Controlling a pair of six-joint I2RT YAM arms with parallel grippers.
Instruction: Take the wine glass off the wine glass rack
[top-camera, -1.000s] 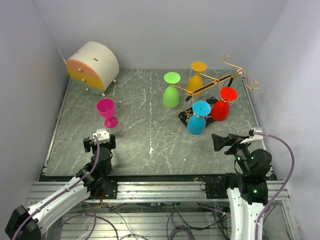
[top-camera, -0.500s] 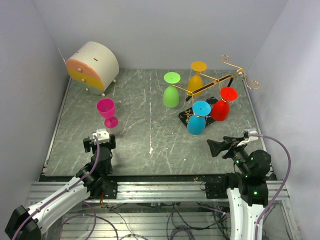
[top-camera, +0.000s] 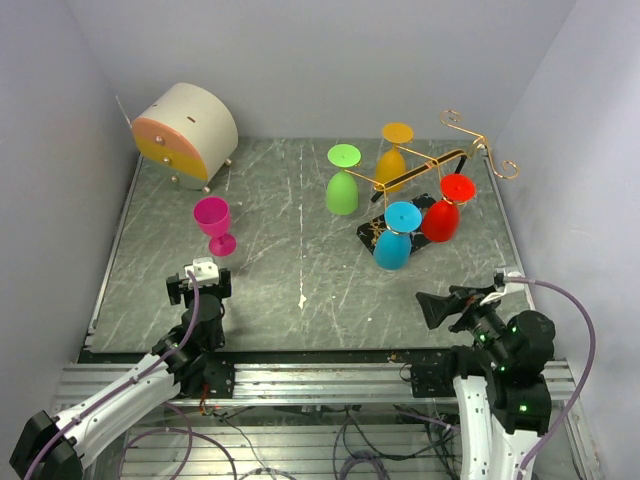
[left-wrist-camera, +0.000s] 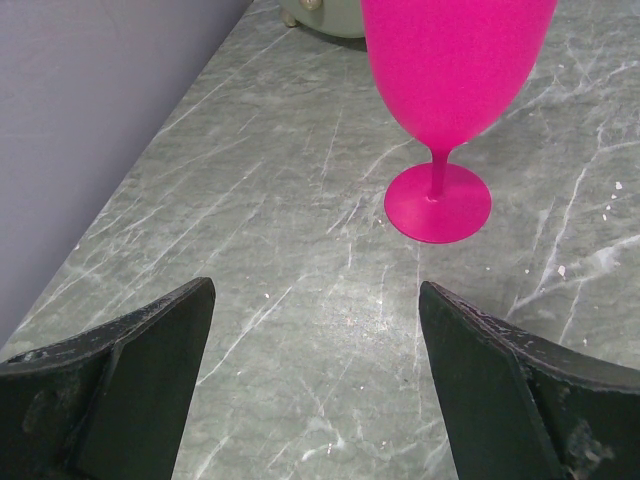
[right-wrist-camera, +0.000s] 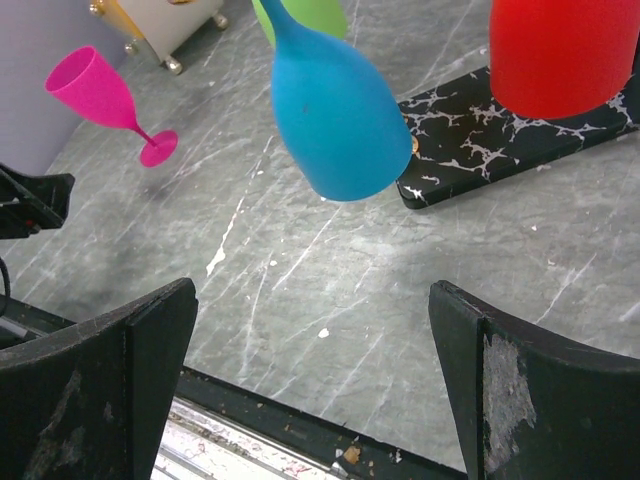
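Top external view: the wine glass rack (top-camera: 425, 168) stands at the far right of the worktop (top-camera: 280, 230), glasses hanging from it bowl-down. The blue wine glass (top-camera: 393, 243) hangs nearest the right gripper (top-camera: 432, 305), ahead of its spread, empty fingers, with its long axis roughly upright and the stem uppermost. The left gripper (top-camera: 198, 288), also spread and empty, sits well apart by a standing pink glass (top-camera: 213, 222). The right arm looks better placed to reach.

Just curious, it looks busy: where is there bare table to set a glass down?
The widest bare stretch of table lies between the pink glass and the green glass, back to the round drawer box. Crowded: the right side, where blue glass and red glass hang from the rack.
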